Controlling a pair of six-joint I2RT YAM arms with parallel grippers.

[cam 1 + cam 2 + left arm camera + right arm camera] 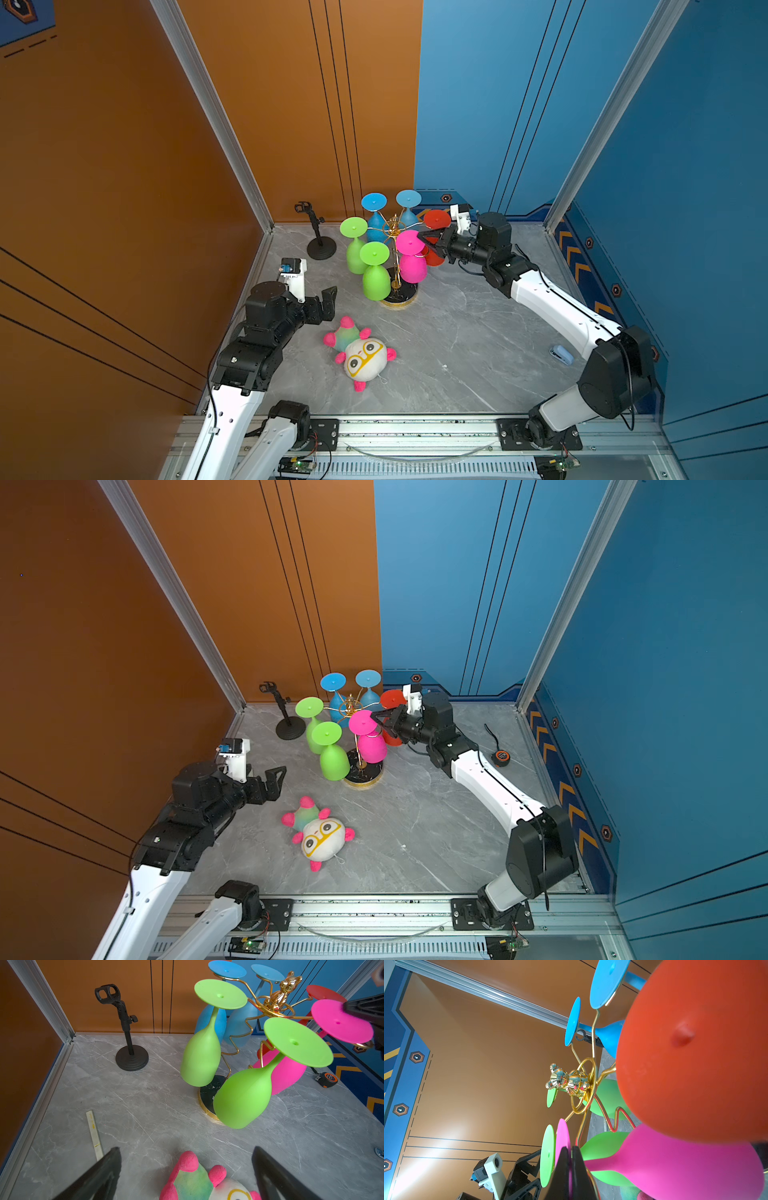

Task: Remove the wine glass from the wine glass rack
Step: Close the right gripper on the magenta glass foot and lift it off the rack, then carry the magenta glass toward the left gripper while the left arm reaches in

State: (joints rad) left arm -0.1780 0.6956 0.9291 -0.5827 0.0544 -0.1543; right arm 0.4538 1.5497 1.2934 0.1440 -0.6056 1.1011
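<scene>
The wine glass rack (394, 227) is a gold wire stand on a round black base (400, 296), with several coloured wine glasses hanging upside down from it. The pink wine glass (411, 266) (371, 746) hangs on the side nearest the right arm. My right gripper (422, 237) (572, 1149) is shut on the edge of its flat pink foot (340, 1020). A red glass (695, 1053) hangs right beside that wrist. My left gripper (328, 303) (187, 1149) is open and holds nothing, left of the rack and over the plush toy (361, 357).
A small black clamp stand (320, 245) stands at the back left. A tape measure (501, 757) lies behind the right arm and a small blue object (561, 355) by the right wall. A pale strip (94, 1134) lies on the table below the left arm.
</scene>
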